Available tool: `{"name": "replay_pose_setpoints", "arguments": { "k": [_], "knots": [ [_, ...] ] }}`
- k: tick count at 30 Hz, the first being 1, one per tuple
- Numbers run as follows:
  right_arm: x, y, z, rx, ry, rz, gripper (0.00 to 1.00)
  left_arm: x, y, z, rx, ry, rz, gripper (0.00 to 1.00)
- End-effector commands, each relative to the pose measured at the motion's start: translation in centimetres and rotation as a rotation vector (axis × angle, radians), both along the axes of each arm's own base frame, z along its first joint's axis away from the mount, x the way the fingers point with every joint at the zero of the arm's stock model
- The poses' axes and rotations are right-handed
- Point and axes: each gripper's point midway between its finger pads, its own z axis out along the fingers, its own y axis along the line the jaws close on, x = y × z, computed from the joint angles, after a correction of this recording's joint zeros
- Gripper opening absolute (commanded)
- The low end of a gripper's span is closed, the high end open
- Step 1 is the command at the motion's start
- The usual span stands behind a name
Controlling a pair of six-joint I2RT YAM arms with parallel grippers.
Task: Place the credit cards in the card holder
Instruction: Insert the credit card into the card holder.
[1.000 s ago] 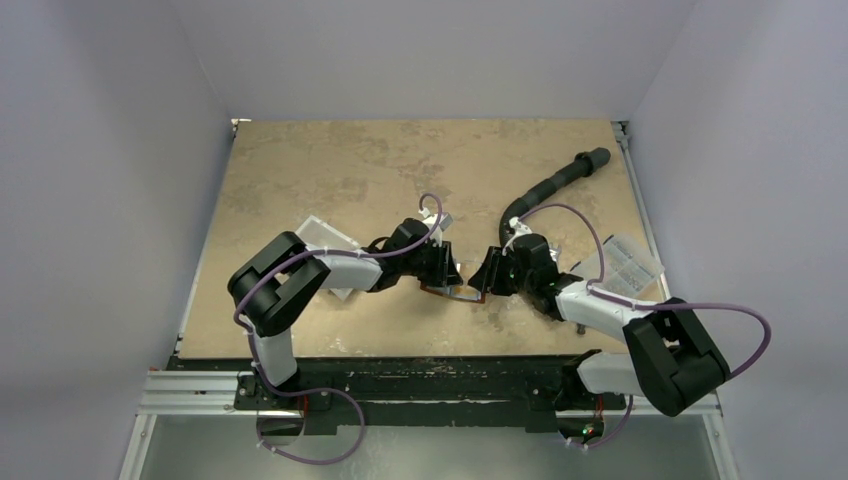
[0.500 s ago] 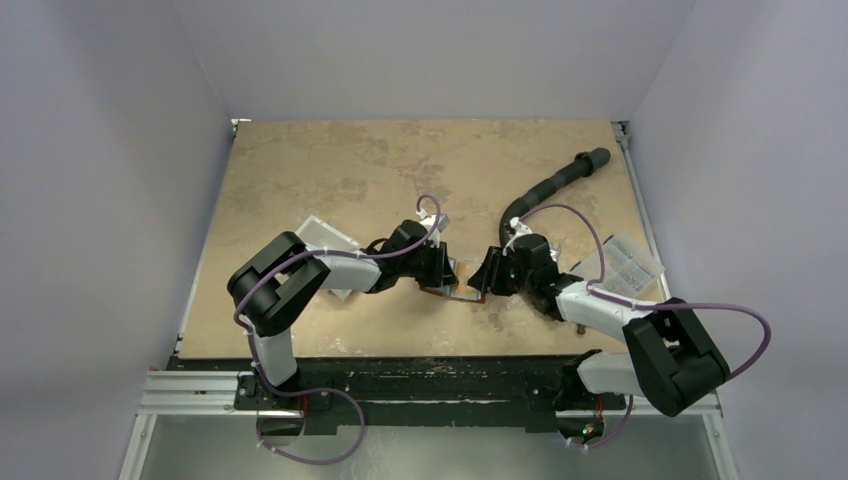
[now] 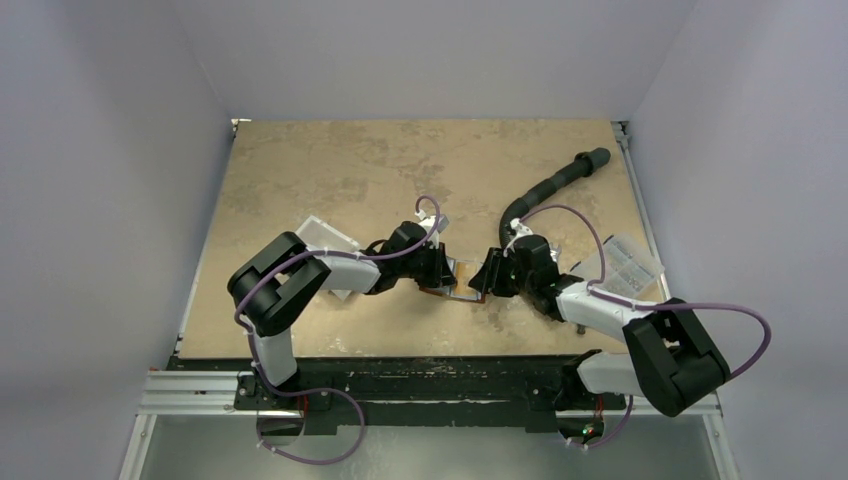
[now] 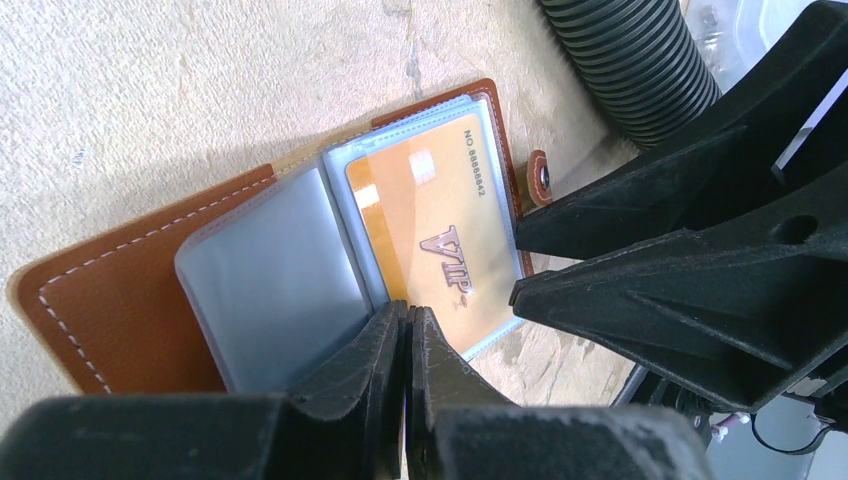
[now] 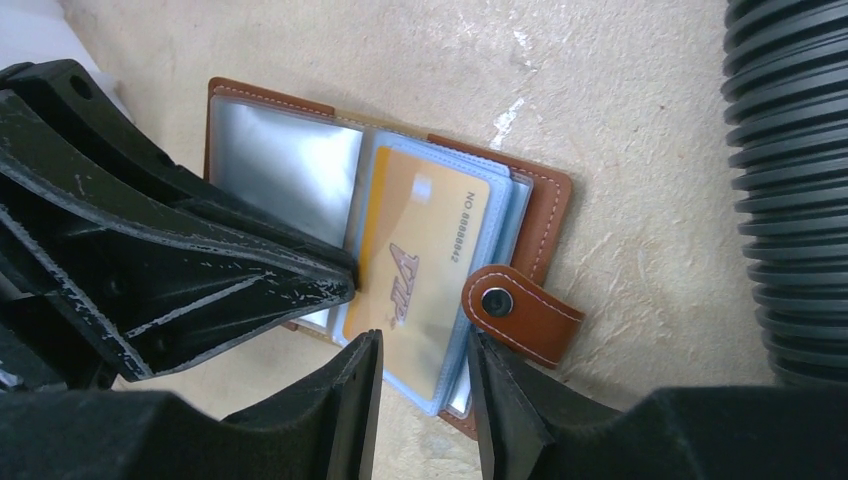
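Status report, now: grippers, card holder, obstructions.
Left gripper shut, tips at the open card holder. Right gripper open over the gold card, which sits sleeved inside. Corrugated hose lies beside the holder, not touching.

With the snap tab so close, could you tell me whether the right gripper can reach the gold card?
Probably yes: the right gripper is open at the gold card's edge; the snap tab lies beside, not across.

Top external: high, behind the arm bases, facing down over the whole tabletop [image 3: 300, 170]. Left wrist: close, looking past left claw [image 4: 405, 335]. Right wrist: close, past right claw [image 5: 425, 350], opposite side. All share the card holder [image 4: 130, 290].
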Motion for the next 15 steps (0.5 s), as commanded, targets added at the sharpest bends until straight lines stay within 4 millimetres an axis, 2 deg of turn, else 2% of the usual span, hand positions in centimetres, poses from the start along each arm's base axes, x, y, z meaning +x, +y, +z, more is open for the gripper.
{"name": "replay_pose_setpoints", "arguments": {
  "k": [1, 8, 15],
  "knots": [
    [0.6, -0.7, 0.6, -0.031, -0.037, -0.021, 0.45, -1.3, 2.0, -3.4, 0.103, 0.051, 0.001, 0.0],
    [0.5, -0.1, 0.4, -0.013, -0.04, 0.019, 0.44, -1.4, 2.0, -3.4, 0.098, 0.054, -0.003, 0.0],
    [0.7, -0.3, 1.5, -0.01, -0.084, 0.011, 0.42, -1.4, 1.9, -3.3, 0.094, 0.053, -0.006, 0.0]
  ]
}}
